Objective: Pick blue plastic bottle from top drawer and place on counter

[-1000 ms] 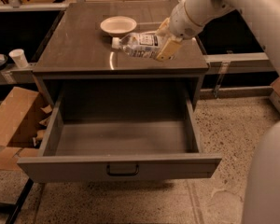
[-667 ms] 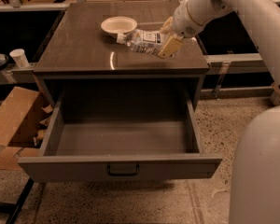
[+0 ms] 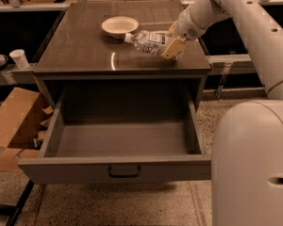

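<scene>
At the far left, a small white paper cup (image 3: 19, 58) stands on a low shelf, and below it an opened cardboard box (image 3: 13, 125) sits on the speckled floor. To their right is a dark grey-brown table (image 3: 80, 51) with a glossy top that catches a curved streak of light. Under it the top drawer (image 3: 122, 142) is pulled fully out toward the viewer, and a dark bar handle (image 3: 124, 172) sits at the middle of its grey front panel.

A white bowl (image 3: 119, 26) rests on the table toward the back, a little left of centre. Just to its right is the blue plastic bottle (image 3: 146, 40), tipped almost onto its side over the tabletop, with its white cap pointing at the bowl and close to the rim. Whether the bottle touches the surface cannot be told. The tool (image 3: 171, 40) is opening around the bottle's bottom end, over the right rear part of the table.

The white arm (image 3: 236, 13) reaches in from the upper right. The robot's rounded white body (image 3: 254, 164) fills the lower right corner.
</scene>
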